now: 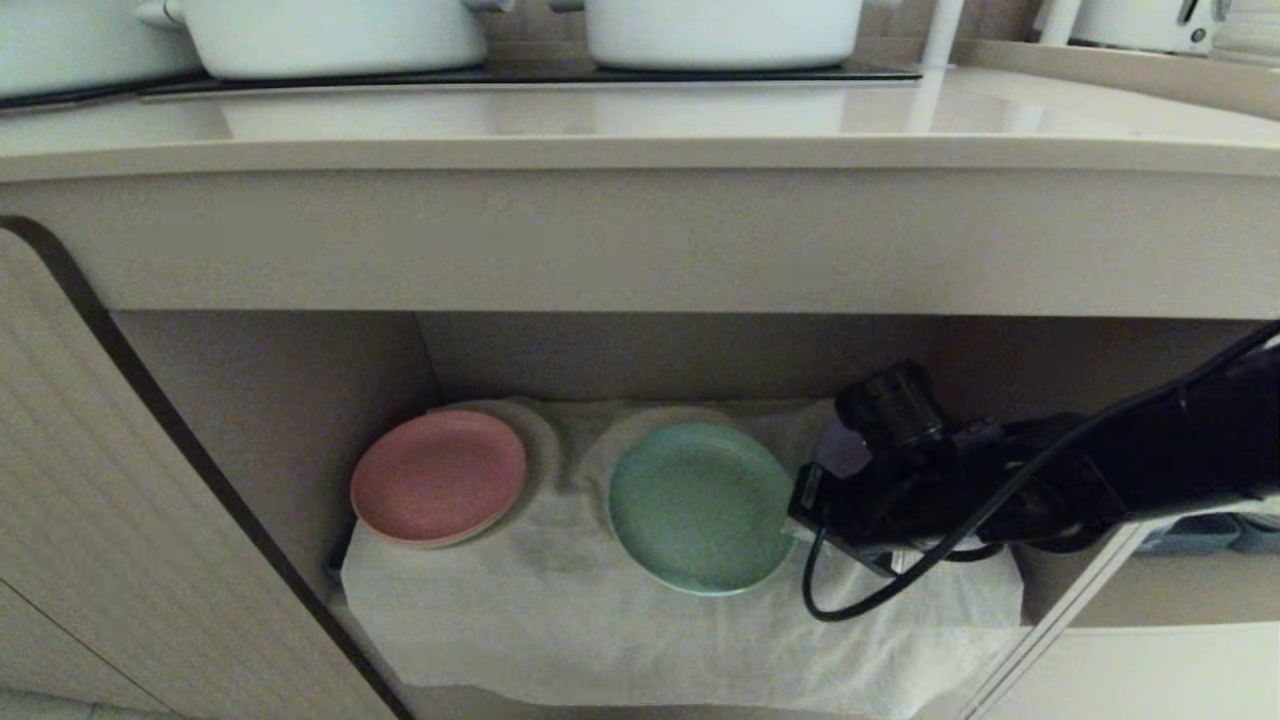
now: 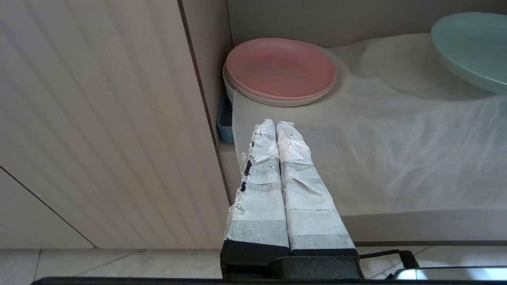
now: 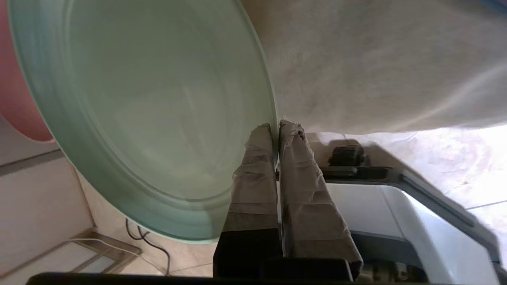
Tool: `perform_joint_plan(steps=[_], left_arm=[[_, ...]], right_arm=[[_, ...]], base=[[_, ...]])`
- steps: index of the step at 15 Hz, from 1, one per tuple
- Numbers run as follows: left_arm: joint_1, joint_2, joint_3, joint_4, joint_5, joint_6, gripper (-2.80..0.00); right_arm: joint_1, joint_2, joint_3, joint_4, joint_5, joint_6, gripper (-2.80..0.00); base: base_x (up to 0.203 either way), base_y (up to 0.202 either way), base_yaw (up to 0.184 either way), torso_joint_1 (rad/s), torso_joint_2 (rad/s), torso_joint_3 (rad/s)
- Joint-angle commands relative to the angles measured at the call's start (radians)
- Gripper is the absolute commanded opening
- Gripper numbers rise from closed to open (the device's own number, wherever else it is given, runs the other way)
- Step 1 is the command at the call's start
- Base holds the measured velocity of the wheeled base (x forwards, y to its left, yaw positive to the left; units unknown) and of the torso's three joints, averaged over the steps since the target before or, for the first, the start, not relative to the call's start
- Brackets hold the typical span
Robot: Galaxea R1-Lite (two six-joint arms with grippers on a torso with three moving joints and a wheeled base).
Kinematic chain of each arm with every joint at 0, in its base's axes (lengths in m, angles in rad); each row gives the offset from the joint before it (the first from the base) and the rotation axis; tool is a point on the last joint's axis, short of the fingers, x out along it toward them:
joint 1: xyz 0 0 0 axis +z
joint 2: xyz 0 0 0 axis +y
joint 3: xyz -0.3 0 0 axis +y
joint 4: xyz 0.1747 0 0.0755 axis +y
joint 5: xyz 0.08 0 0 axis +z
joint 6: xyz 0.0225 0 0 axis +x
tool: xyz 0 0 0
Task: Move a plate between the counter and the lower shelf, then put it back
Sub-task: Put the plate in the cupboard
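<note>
The mint-green plate [image 1: 698, 506] hangs in the lower shelf [image 1: 560, 600], just above its wrinkled white cloth. My right gripper [image 1: 800, 508] reaches in from the right and is shut on the plate's right rim; the right wrist view shows the plate [image 3: 150, 114] with its rim pinched between the taped fingers [image 3: 255, 174]. In the left wrist view the plate [image 2: 471, 47] shows at the far edge. The counter [image 1: 640, 130] runs above the shelf. My left gripper [image 2: 276, 126] is shut on nothing, parked in front of the shelf's left end.
A pink plate [image 1: 438, 477] lies on a stack at the shelf's left. White pots [image 1: 340, 35] stand on the black hob on the counter. An open cabinet door [image 1: 100, 500] stands at the left. A black cable [image 1: 870, 600] loops under my right wrist.
</note>
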Motion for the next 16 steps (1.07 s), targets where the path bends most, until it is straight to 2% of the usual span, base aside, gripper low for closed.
perform_joint_plan(steps=[1, 4, 10, 13, 16], left_arm=[[0.0, 0.0, 0.0, 0.0, -0.001, 0.001, -2.8], [0.0, 0.0, 0.0, 0.0, -0.001, 0.001, -2.8], [0.0, 0.0, 0.0, -0.001, -0.001, 0.001, -2.8], [0.0, 0.0, 0.0, 0.0, -0.001, 0.001, -2.8], [0.0, 0.0, 0.0, -0.001, 0.0, 0.001, -2.8]], right_arm=[[0.005, 0.035, -0.023, 0.013, 0.001, 0.015, -2.8], [0.006, 0.077, -0.103, 0.07, 0.0, 0.053, -2.8], [0.004, 0.142, -0.196, 0.117, -0.001, 0.057, -2.8], [0.006, 0.187, -0.252, 0.121, -0.073, 0.059, -2.8], [0.005, 0.218, -0.331, 0.165, -0.083, 0.06, -2.8]], base=[[0.0, 0.0, 0.0, 0.0, 0.0, 0.0], [0.0, 0.0, 0.0, 0.0, 0.0, 0.0], [0.0, 0.0, 0.0, 0.0, 0.0, 0.0], [0.0, 0.0, 0.0, 0.0, 0.0, 0.0], [0.0, 0.0, 0.0, 0.0, 0.0, 0.0]])
